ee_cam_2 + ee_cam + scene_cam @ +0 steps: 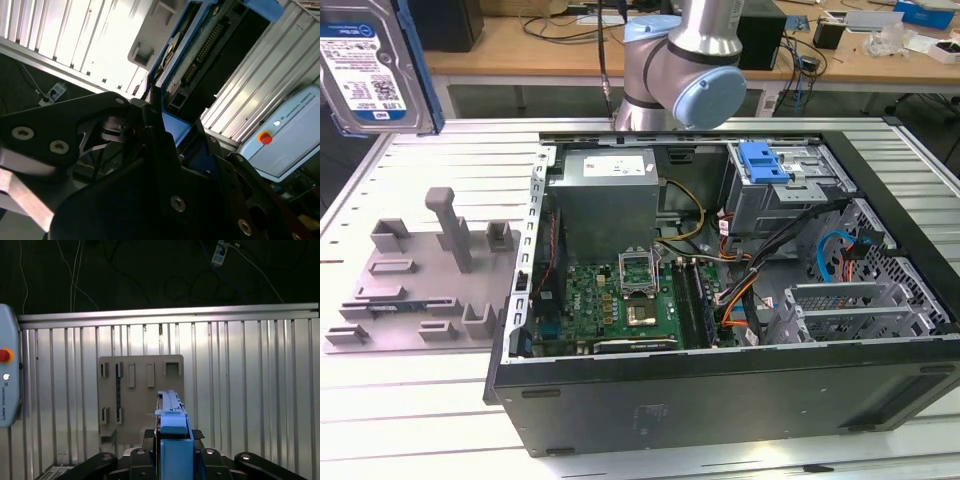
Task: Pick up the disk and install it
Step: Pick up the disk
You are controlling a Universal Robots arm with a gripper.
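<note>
Holds the disk (365,60) aloft, well apart from the open computer case (720,380).

Clenches the black fingers (160,145) of the gripper (172,460) on the disk's blue carrier frame (172,440), one on each side, in both wrist views. Presents the disk edge-on in the first wrist view, against the ribbed metal surface (250,390) and a grey fixture plate (140,390) lying on it, just beside the case on the exterior view's left. Shows the white-and-blue label face at the exterior view's upper left, close to that camera and clear of the surface. Hangs away from the case with its grey power-supply box (610,190), green mainboard (610,300) and a blue clip (765,160) atop the drive cage (800,195) toward the exterior view's right.
</note>
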